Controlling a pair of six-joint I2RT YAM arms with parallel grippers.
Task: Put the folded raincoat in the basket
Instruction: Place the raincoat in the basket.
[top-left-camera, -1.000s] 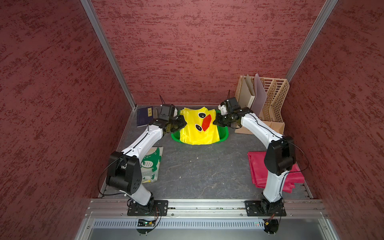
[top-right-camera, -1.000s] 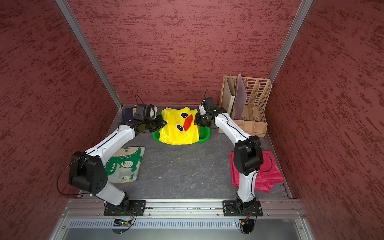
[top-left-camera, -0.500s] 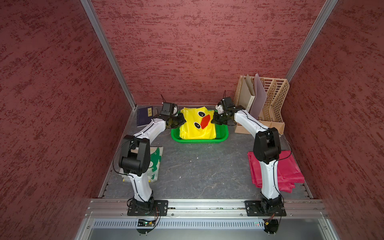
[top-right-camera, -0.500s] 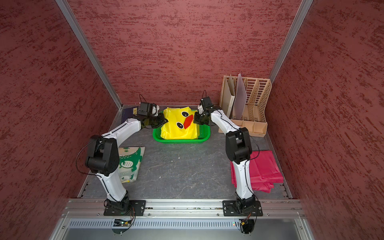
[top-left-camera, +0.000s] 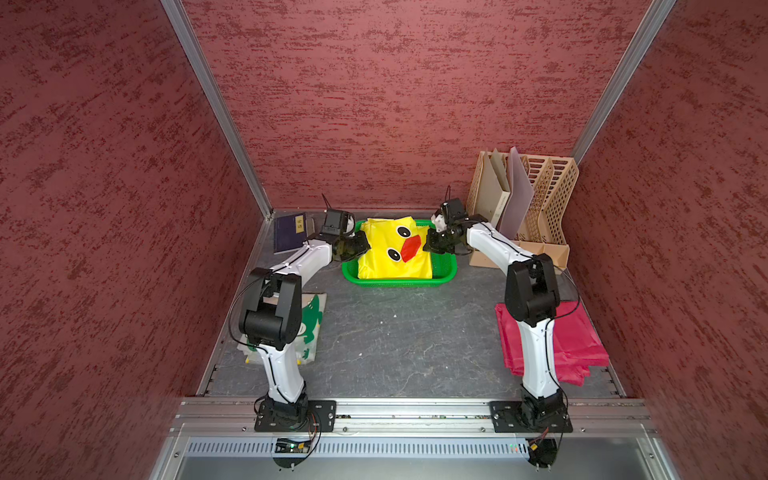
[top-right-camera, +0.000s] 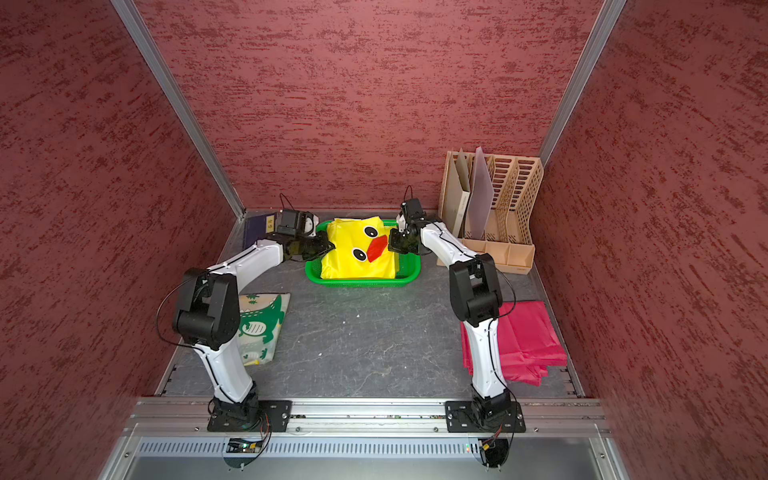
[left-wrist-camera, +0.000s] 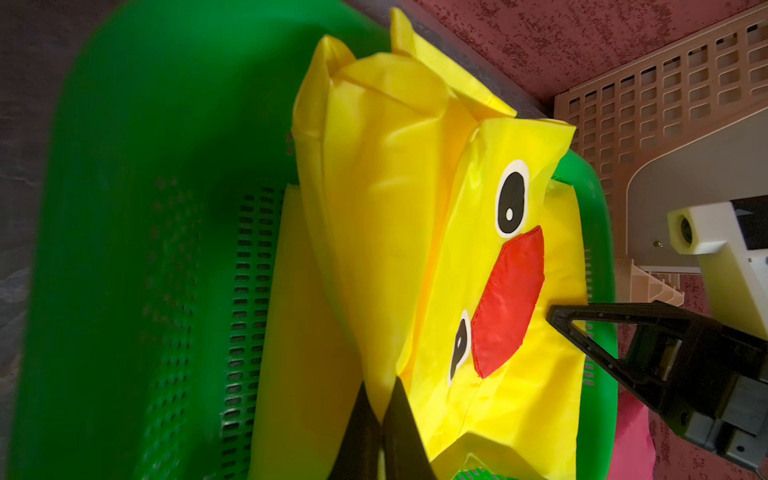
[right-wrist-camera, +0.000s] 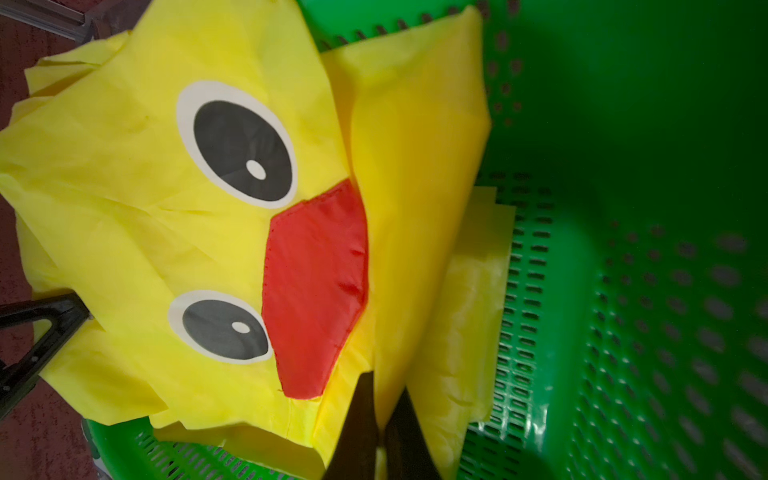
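Observation:
The folded yellow raincoat (top-left-camera: 390, 253) (top-right-camera: 353, 257), with a duck face and red beak, lies in the bright green basket (top-left-camera: 399, 283) (top-right-camera: 359, 283) at the back of the table; its far edge rises above the rim. My left gripper (top-left-camera: 365, 245) (left-wrist-camera: 380, 384) is shut on a fold at the raincoat's (left-wrist-camera: 395, 187) left edge. My right gripper (top-left-camera: 426, 245) (right-wrist-camera: 386, 382) is shut on a fold at the raincoat's (right-wrist-camera: 145, 187) right edge, beside the beak. Mesh basket floor (right-wrist-camera: 665, 291) shows bare to the right of the coat.
A tall beige file organizer (top-left-camera: 540, 199) stands right of the basket, close behind my right arm. A dark blue booklet (top-left-camera: 289, 232) lies at the back left. A crocodile-print cloth (top-left-camera: 311, 324) lies front left, and a folded red cloth (top-left-camera: 577, 340) front right.
Both arms carried the raincoat toward the back wall and down. It hung over the basket's front a second ago; now it rests inside and the front rim shows.

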